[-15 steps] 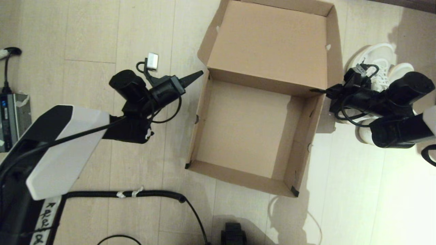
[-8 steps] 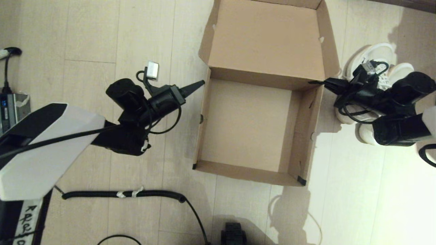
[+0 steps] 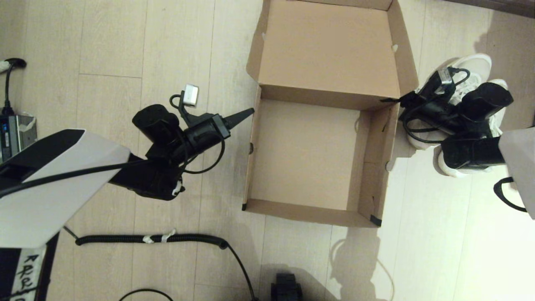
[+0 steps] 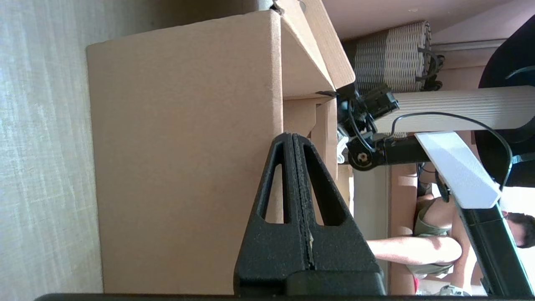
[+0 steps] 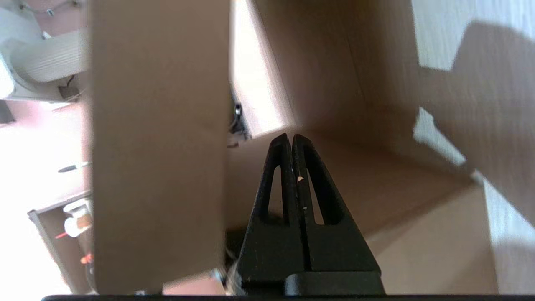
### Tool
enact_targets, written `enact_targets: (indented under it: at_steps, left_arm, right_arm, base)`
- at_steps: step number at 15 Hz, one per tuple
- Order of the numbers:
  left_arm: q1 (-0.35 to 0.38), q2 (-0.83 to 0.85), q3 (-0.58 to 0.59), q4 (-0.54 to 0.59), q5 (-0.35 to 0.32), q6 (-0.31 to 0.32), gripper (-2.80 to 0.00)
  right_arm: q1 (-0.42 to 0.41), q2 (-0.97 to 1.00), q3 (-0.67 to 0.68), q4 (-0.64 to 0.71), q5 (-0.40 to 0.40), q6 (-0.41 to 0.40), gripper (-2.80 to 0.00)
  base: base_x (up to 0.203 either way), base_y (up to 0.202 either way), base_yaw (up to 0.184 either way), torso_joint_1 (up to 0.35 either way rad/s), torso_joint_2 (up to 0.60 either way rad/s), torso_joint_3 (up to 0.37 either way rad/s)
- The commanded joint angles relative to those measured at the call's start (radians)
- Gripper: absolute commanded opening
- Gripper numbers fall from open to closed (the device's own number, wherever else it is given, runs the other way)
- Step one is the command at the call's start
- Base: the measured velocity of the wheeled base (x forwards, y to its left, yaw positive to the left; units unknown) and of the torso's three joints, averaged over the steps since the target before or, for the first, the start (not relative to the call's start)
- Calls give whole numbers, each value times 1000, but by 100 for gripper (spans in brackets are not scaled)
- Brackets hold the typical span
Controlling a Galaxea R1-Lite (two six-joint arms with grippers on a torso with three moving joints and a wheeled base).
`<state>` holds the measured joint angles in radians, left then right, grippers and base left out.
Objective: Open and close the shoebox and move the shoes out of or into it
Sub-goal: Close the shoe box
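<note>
While the lid is up: shoebox (image 3: pixel 309 154) is open, empty.
Left to do: my shoes (image 3: pixel 468 75) wait on floor beside it.
My hands: left hand (image 3: pixel 250 112) and right hand (image 3: pixel 386 100) both closed, holding nothing.

shoebox (image 3: pixel 309 159): plain brown cardboard, centre of the head view; black tape at the two lower corners.
shoes (image 3: pixel 468 69): white, white laces, right edge of the frame.
left gripper (image 3: pixel 250 112): matte black.
right gripper (image 3: pixel 386 100): matte black.
arm covers (image 3: pixel 54 184): white with black trim, lower left.
floor (image 3: pixel 125 50): pale wood-grain planks.
cable (image 3: pixel 150 239): black, ribbed, bottom left.
</note>
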<state>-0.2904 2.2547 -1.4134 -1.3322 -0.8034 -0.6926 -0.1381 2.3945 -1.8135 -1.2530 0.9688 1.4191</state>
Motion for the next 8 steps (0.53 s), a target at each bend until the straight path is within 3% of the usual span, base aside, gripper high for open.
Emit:
enact_targets:
  at_steps: [1,4,8]
  left_arm:
    - [-1,-3,1,-7,-3,-4,-280]
    - [-1,-1,11,-7,-3,3,-280]
    - [-1,-4,11,-7,-3,4,-280]
  right_arm:
    - [0,32,-50,10,4,8,-280]
    - [0,32,-125,52,-6,10,-280]
    - [0,-1,-124,55,-17,14,-280]
  base:
    - [0,0,0,0,0,0]
    - [0,0,0,0,0,0]
    - [0,0,0,0,0,0]
